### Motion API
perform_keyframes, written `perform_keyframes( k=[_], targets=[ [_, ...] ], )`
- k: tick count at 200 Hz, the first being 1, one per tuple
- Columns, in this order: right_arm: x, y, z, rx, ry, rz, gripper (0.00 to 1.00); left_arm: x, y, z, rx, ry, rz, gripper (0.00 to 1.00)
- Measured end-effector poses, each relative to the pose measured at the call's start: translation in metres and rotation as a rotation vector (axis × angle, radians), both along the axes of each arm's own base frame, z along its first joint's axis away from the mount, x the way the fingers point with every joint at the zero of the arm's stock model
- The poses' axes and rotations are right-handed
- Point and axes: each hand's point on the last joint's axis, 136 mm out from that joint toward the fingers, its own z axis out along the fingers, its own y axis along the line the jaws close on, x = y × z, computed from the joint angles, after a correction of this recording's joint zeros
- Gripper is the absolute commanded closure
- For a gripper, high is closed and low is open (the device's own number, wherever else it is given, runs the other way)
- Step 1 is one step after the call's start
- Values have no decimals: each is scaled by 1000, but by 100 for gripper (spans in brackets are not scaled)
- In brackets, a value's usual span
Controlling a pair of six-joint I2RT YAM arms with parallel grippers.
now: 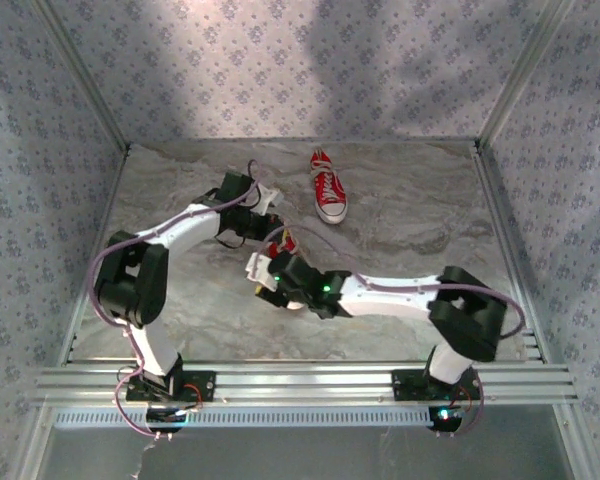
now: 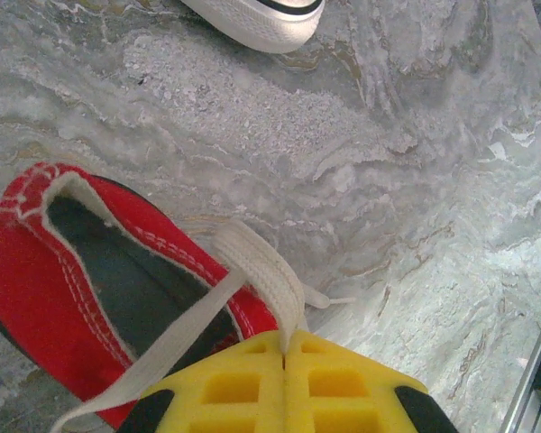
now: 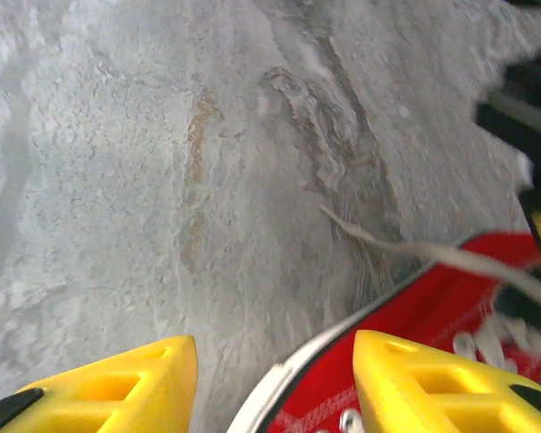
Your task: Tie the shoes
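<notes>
Well, the work sits on the near shoe [image 1: 287,242], which lies mid-table between the two arms and is largely covered by them from above. The other shoe [image 1: 329,190] waits farther back on the table [image 1: 430,230], well apart. The left claw [image 2: 285,347] is pressed together, pinching the white lace [image 2: 261,271] just beside the shoe's opening, and the flat band runs up from its tips over the red collar. The right claw [image 3: 275,347] is spread, holding nothing, with the shoe's white sole edge and red side lying between its fingers. A loose strand [image 3: 415,251] trails from the shoe out onto the table ahead of it. This looks like the early gathering step, one end held and the other not yet taken. The next move likely calls for the right claw to reach that strand and close on it so the two can be crossed. The far shoe's long axis runs near to far, toe cap toward the arms, tilted slightly right. The near shoe's heading I cannot tell exactly.
</notes>
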Motion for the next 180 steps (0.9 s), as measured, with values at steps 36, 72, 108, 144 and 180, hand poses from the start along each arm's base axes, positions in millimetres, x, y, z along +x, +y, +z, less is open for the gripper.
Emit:
perform_keyframes(
  k=[36, 72, 108, 144, 180],
  targets=[
    [15, 36, -20, -263, -176, 117, 50, -3, 0, -5, 19, 42, -17, 100],
    [33, 47, -48, -513, -292, 184, 50, -8, 2, -6, 31, 61, -30, 100],
    [53, 47, -68, -693, -376, 203, 51, -7, 1, -5, 33, 56, -36, 100],
    [66, 45, -76, -789, -421, 212, 51, -9, 2, -6, 37, 65, -38, 100],
    [83, 40, -76, -836, -442, 190, 50, -11, 2, -5, 33, 70, -42, 100]
  ],
)
